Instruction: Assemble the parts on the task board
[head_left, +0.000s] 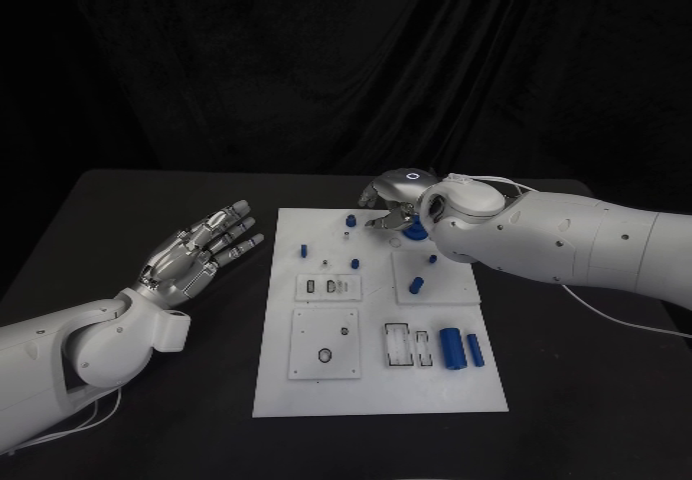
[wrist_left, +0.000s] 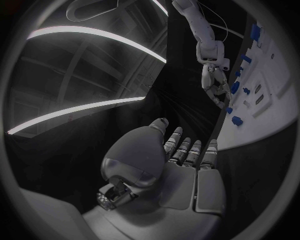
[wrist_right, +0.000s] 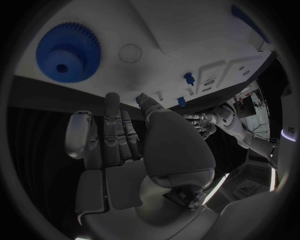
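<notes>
The white task board (head_left: 375, 385) lies in the middle of the table. My right hand (head_left: 395, 205) hovers over its far edge, fingers half curled and holding nothing. Just beside it a blue gear (head_left: 415, 231) lies flat on the board; in the right wrist view the gear (wrist_right: 67, 51) sits apart from my fingers (wrist_right: 114, 125). Small blue pegs (head_left: 352, 217) (head_left: 304, 249) (head_left: 415, 285) stand on the board, and two blue cylinders (head_left: 450, 348) lie near its right edge. My left hand (head_left: 202, 250) floats to the left of the board, flat, fingers spread, holding nothing.
Square and slotted recesses (head_left: 325, 343) mark the board's near half. The left wrist view shows my left hand (wrist_left: 181, 160), the board (wrist_left: 275, 75) edge-on and my right hand (wrist_left: 215, 82) at its far end. Bare black table surrounds the board.
</notes>
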